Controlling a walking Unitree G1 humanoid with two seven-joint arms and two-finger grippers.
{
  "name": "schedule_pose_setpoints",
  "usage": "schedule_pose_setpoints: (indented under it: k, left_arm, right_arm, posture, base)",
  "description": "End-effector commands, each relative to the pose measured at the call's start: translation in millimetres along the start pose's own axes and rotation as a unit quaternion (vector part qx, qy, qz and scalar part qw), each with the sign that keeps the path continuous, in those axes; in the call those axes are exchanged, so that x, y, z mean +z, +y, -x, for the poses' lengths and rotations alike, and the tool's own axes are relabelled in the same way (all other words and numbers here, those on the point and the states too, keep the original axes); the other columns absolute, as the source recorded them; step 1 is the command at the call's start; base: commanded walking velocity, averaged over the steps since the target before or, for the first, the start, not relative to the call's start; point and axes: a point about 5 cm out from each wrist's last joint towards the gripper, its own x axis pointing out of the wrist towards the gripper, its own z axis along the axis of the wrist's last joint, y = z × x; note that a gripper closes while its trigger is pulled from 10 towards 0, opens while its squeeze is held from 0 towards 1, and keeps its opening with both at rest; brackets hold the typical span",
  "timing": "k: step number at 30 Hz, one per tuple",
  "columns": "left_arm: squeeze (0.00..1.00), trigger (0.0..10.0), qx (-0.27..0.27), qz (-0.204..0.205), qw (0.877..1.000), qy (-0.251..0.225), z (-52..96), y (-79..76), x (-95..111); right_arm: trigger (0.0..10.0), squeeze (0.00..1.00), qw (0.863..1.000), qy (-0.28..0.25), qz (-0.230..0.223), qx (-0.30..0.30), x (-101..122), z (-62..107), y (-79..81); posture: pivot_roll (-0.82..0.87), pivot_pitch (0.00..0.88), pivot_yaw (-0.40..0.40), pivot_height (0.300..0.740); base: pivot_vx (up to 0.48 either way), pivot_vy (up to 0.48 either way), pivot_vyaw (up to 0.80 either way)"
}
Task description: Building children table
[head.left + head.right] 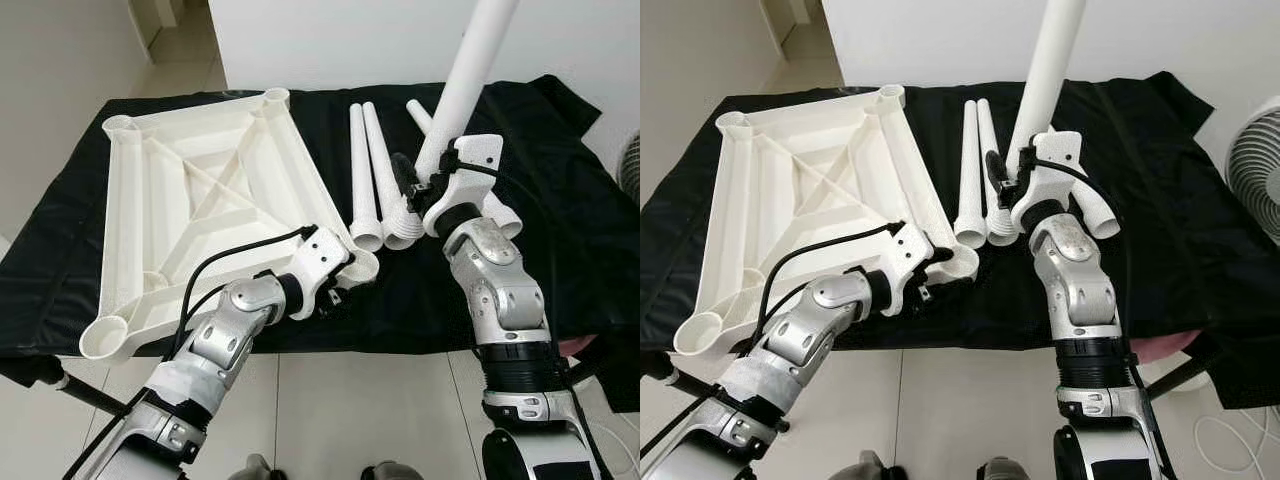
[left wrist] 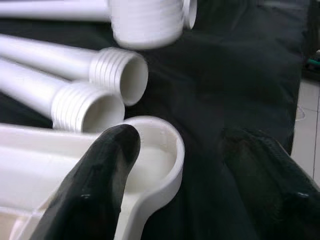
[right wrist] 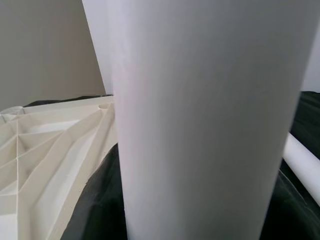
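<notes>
Tabletop (image 1: 190, 190) lies upside down; our left gripper (image 2: 175, 165) spreads wide astride its corner socket (image 2: 155, 150), while our right gripper (image 1: 425, 190) clamps a raised leg (image 1: 465, 80).

Pretty plain room: white wall (image 1: 330, 40) at the back, pale glossy floor tiles (image 1: 360, 410) up front, and a hallway opening (image 1: 165, 30) off in the far left corner. A black cloth (image 1: 1180, 180) covers the work surface. A white fan (image 1: 1255, 160) sits on the right. Light's soft and even.
</notes>
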Motion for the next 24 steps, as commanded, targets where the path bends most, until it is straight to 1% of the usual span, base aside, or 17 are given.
schedule_pose_setpoints:
  k: [1, 3, 5, 6, 8, 10, 12, 13, 14, 19, 21, 23, 24]
  left_arm:
    - [0.0, 10.0, 0.002, 0.006, 1.0, 0.0, -0.3, -2.6, 1]
    - [0.0, 10.0, 0.002, 0.009, 1.0, -0.001, -0.1, -3.4, 2]
    - [0.0, 10.0, 0.009, 0.008, 1.0, -0.004, 3.9, -3.6, 2]
    - [0.0, 10.0, 0.009, 0.008, 1.0, -0.004, 3.9, -3.6, 2]
    - [0.0, 10.0, 0.024, 0.007, 1.0, -0.005, 9.9, -1.1, 1]
    - [0.0, 10.0, 0.037, 0.004, 0.999, 0.005, 16.1, 1.8, -2]
    - [0.0, 10.0, 0.04, 0.001, 0.999, 0.009, 18.3, 2.9, -3]
    - [0.0, 10.0, 0.058, 0.005, 0.998, 0.017, 25.3, 7.0, -5]
    - [0.0, 10.0, 0.058, 0.005, 0.998, 0.017, 25.3, 7.0, -5]
    - [0.0, 10.0, 0.086, 0.013, 0.995, 0.049, 36.4, 11.9, -15]
    - [0.0, 10.0, 0.092, 0.012, 0.994, 0.054, 38.2, 12.7, -17]
    - [0.0, 10.0, 0.097, 0.011, 0.993, 0.061, 39.8, 13.4, -19]
    - [0.0, 10.0, 0.102, 0.01, 0.993, 0.066, 41.1, 14.2, -21]
  right_arm:
    - [10.0, 0.0, 1.0, 0.002, 0.006, 0.017, -4, -0.3, 7.7]
    - [10.0, 0.0, 1.0, 0.003, 0.007, 0.018, -5, -0.1, 8.7]
    - [10.0, 0.0, 0.999, 0.004, 0.004, 0.032, -11, 0.7, 15.7]
    - [10.0, 0.0, 0.999, 0.004, 0.004, 0.032, -11, 0.7, 15.7]
    - [10.0, 0.0, 0.999, 0.005, 0.005, 0.047, -15, 1.4, 23.0]
    - [10.0, 0.0, 0.998, 0.004, 0.0, 0.063, -18, 1.5, 28.9]
    - [10.0, 0.0, 0.998, 0.004, -0.002, 0.069, -19, 1.4, 30.9]
    - [10.0, 0.0, 0.997, -0.004, -0.009, 0.082, -19, 0.8, 35.9]
    - [10.0, 0.0, 0.997, -0.004, -0.009, 0.082, -19, 0.8, 35.9]
    - [10.0, 0.0, 0.996, -0.02, -0.02, 0.088, -18, -0.4, 38.8]
    - [10.0, 0.0, 0.995, -0.024, -0.024, 0.089, -17, -0.4, 38.5]
    - [10.0, 0.0, 0.995, -0.033, -0.033, 0.086, -15, -0.3, 37.1]
    - [10.0, 0.0, 0.994, -0.045, -0.048, 0.083, -12, -0.2, 35.3]
  posture:
    - [-0.15, 0.064, 0.082, 0.74]
    - [-0.15, 0.064, 0.082, 0.74]
    - [-0.14, 0.054, 0.08, 0.74]
    - [-0.14, 0.054, 0.08, 0.74]
    - [-0.14, 0.052, 0.077, 0.74]
    - [-0.13, 0.048, 0.074, 0.74]
    - [-0.13, 0.046, 0.071, 0.74]
    - [-0.12, 0.043, 0.064, 0.74]
    - [-0.12, 0.043, 0.064, 0.74]
    - [-0.11, 0.037, 0.057, 0.74]
    - [-0.11, 0.037, 0.057, 0.74]
    - [-0.11, 0.037, 0.057, 0.74]
    - [-0.11, 0.037, 0.057, 0.74]
  base:
    - [0.0, 0.0, 0.0]
    - [0.0, 0.0, 0.0]
    - [0.0, 0.0, 0.0]
    - [0.0, 0.0, 0.0]
    - [0.0, 0.0, 0.0]
    - [0.0, 0.0, 0.0]
    - [0.0, 0.0, 0.0]
    - [0.0, 0.0, 0.0]
    - [0.0, 0.0, 0.0]
    - [0.0, 0.0, 0.0]
    - [0.0, 0.0, 0.0]
    - [0.0, 0.0, 0.0]
    - [0.0, 0.0, 0.0]
